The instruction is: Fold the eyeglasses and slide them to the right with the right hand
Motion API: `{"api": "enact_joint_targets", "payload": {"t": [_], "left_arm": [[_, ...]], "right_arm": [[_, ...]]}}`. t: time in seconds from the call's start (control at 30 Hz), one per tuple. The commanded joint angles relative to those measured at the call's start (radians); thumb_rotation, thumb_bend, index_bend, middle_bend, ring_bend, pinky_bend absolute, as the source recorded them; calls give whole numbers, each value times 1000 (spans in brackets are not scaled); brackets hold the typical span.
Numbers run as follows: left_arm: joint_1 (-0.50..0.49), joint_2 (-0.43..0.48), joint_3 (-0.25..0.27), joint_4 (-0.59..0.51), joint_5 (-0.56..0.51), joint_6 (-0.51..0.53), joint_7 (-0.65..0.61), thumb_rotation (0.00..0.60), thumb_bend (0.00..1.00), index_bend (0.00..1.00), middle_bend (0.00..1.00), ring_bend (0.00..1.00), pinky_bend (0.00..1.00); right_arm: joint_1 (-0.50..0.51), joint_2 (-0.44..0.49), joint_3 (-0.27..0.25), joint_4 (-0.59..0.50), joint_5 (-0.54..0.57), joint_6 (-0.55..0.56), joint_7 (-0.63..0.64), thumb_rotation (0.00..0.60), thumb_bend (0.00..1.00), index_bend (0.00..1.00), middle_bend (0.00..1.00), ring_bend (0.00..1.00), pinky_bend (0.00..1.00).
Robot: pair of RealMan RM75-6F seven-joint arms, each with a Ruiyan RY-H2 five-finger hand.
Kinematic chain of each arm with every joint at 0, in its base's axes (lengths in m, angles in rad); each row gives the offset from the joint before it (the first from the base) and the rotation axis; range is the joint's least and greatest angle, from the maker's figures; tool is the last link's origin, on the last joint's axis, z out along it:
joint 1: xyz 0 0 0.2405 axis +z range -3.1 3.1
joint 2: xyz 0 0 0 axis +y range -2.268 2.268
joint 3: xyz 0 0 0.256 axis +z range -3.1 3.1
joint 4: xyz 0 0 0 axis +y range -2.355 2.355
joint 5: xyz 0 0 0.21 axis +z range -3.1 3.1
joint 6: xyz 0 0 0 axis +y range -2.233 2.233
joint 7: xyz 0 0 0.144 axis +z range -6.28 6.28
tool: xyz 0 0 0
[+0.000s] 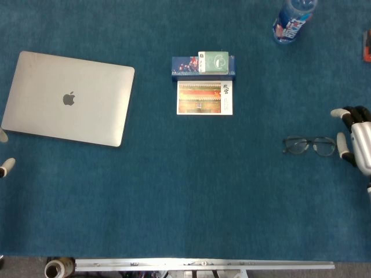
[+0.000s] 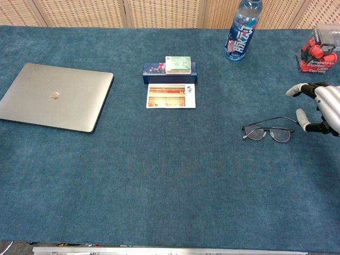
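Observation:
Black thin-framed eyeglasses (image 1: 309,145) (image 2: 268,131) lie on the blue cloth at the right. In the chest view one temple arm stands out toward the right. My right hand (image 1: 356,142) (image 2: 322,106) hovers just right of them at the frame's edge, fingers apart, holding nothing; its fingertips (image 1: 341,141) come close to the right lens without clearly touching. Only two pale fingertips (image 1: 4,167) of my left hand show at the head view's far left edge, near the laptop.
A closed silver laptop (image 1: 68,98) lies at the left. A postcard (image 1: 204,97) and a dark box with a green pack (image 1: 203,63) sit mid-table. A water bottle (image 2: 243,29) and a clear box of red capsules (image 2: 316,56) stand at the back right.

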Motion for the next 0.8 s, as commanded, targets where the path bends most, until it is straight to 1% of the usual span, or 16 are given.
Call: {"api": "enact_joint_targets", "payload": {"t": [0.03, 0.8], "left_arm": [[0, -1, 0, 1, -1, -1, -1, 600, 0, 505, 477, 353, 538], [5, -7, 1, 20, -5, 1, -22, 600, 0, 505, 477, 353, 539]], "right_arm": [[-1, -6, 1, 12, 11, -9, -9, 600, 498, 311, 321, 238, 450], [14, -63, 11, 117, 45, -64, -37, 600, 498, 311, 321, 238, 450]]}}
